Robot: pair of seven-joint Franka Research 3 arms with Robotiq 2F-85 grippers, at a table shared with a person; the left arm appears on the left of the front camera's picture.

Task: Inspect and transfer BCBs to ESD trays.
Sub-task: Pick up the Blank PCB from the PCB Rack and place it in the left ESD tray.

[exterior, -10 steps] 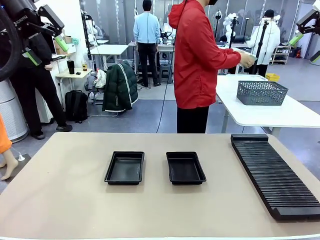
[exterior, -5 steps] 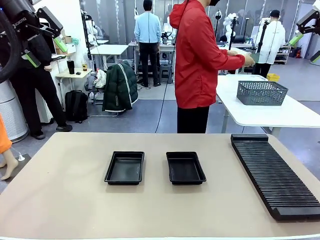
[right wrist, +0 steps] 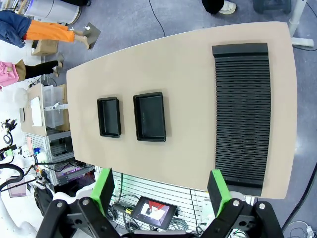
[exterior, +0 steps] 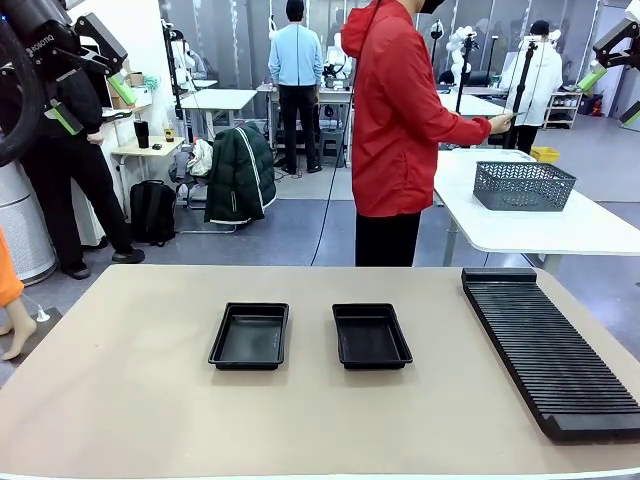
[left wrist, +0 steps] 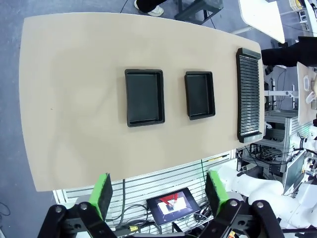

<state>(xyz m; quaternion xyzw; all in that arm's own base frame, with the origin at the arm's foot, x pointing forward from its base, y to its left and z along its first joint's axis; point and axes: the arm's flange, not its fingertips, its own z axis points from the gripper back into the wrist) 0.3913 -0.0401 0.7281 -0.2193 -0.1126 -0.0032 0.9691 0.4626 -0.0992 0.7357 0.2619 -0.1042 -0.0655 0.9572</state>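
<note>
Two empty black ESD trays sit side by side mid-table: the left tray (exterior: 249, 336) (left wrist: 144, 96) (right wrist: 109, 117) and the right tray (exterior: 371, 336) (left wrist: 199, 94) (right wrist: 150, 116). The BCBs are out of view. My left gripper (exterior: 92, 100) (left wrist: 161, 193) hangs high over the table's left side, open and holding nothing. High at the right, my right gripper (exterior: 612, 95) (right wrist: 161, 191) is also open and holds nothing. A person in a red jacket (exterior: 395, 120) stands at the far side, turned to the right with a hand (exterior: 497, 122) stretched out.
A long black ribbed rack (exterior: 548, 350) (left wrist: 248, 94) (right wrist: 242, 114) lies along the table's right side. Behind it, a white side table (exterior: 520, 225) carries a grey mesh basket (exterior: 524, 185). Bare tabletop (exterior: 120, 380) lies left of and in front of the trays.
The person's outstretched arm has shifted a little over the white side table. Both arms and the trays have not moved.
</note>
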